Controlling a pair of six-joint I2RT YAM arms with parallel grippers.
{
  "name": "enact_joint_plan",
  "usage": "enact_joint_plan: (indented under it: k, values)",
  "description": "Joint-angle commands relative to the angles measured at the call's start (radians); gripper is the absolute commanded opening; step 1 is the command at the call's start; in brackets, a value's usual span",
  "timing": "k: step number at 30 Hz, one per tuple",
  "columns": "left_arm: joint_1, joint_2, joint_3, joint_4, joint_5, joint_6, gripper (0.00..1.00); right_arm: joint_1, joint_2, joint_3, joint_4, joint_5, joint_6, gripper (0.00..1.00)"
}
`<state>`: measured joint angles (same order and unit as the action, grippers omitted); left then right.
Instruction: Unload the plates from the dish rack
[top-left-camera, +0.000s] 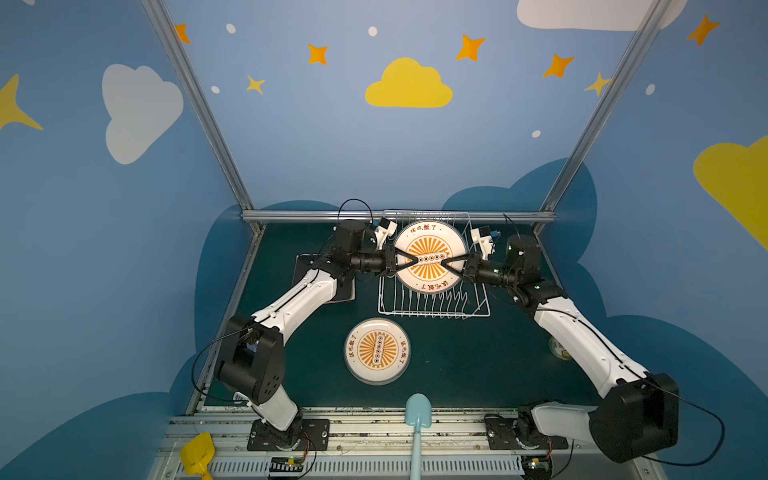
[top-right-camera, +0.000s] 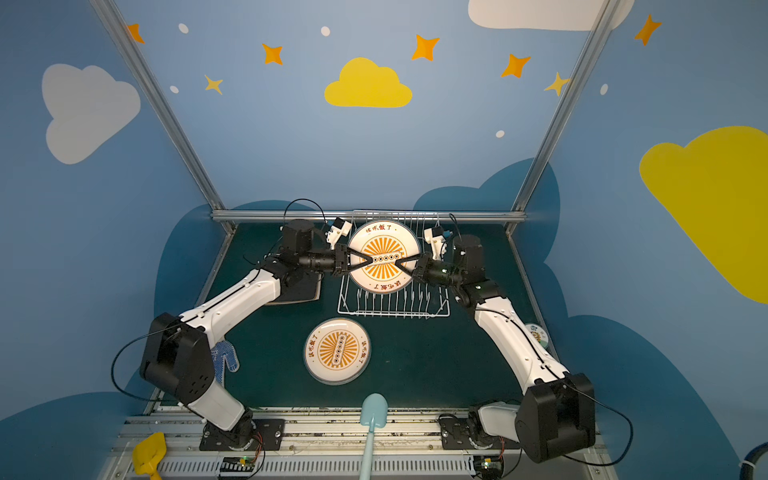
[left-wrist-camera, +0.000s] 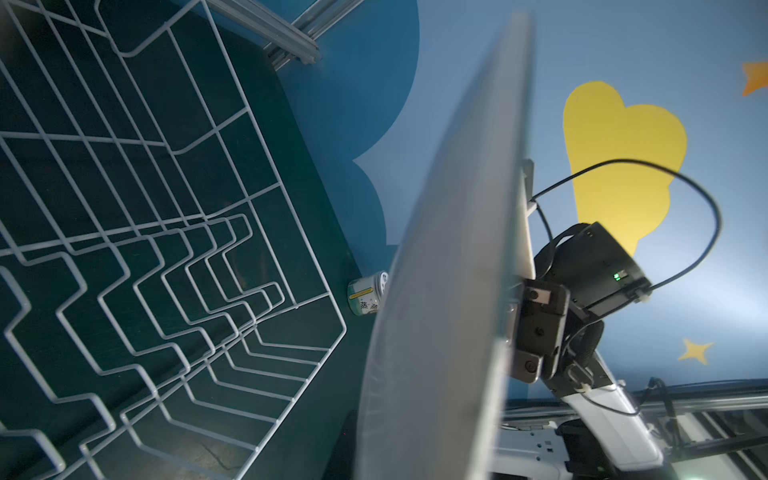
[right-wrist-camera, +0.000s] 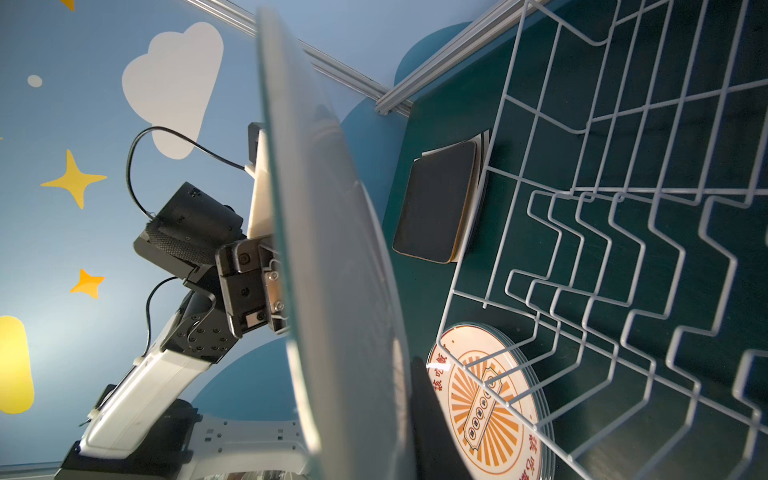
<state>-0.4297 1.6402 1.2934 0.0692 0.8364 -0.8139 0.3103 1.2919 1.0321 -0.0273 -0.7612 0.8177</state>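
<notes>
Both arms bent, reaching inward; left claw (top-left-camera: 416, 260) and right claw (top-left-camera: 442, 262) pinched closed, tips facing, near each other.

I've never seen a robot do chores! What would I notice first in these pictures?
First, the bright round plate with its orange sunburst, held roughly flat over the white dish rack, pinched by shut jaws of the left arm and right arm from either side. Next, a matching plate lies flat on the green table in front of the rack.
</notes>
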Motion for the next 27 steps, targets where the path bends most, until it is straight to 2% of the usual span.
enact_joint_plan:
  k: [1, 5, 8, 12, 13, 14, 16, 20, 27]
  values:
    - [-0.013, -0.029, -0.014, 0.068, -0.002, -0.007, 0.06, 0.013, 0.009, 0.005, 0.037, -0.007, -0.002, 0.13]
    - [-0.011, -0.029, -0.016, 0.079, -0.005, -0.021, 0.03, 0.012, 0.012, 0.012, 0.026, -0.011, -0.006, 0.25]
    - [-0.009, -0.042, -0.017, 0.057, -0.011, -0.012, 0.03, 0.007, 0.005, 0.026, -0.01, -0.006, -0.044, 0.4]
    - [0.006, -0.089, -0.026, -0.001, -0.03, 0.012, 0.03, 0.003, -0.024, 0.086, -0.157, 0.046, -0.213, 0.66]
    - [0.013, -0.103, -0.03, -0.023, -0.039, 0.017, 0.03, 0.003, -0.034, 0.099, -0.19, 0.061, -0.26, 0.8]
    - [0.019, -0.118, -0.036, -0.038, -0.045, 0.021, 0.03, 0.003, -0.043, 0.107, -0.216, 0.074, -0.303, 0.86]
    - [0.032, -0.158, -0.052, -0.08, -0.064, 0.028, 0.03, 0.004, -0.07, 0.11, -0.244, 0.09, -0.388, 0.89]
    - [0.053, -0.256, -0.111, -0.168, -0.11, 0.037, 0.03, 0.011, -0.139, 0.067, -0.242, 0.131, -0.523, 0.89]
    - [0.088, -0.454, -0.191, -0.471, -0.192, 0.12, 0.03, 0.036, -0.265, 0.015, -0.325, 0.23, -0.776, 0.89]
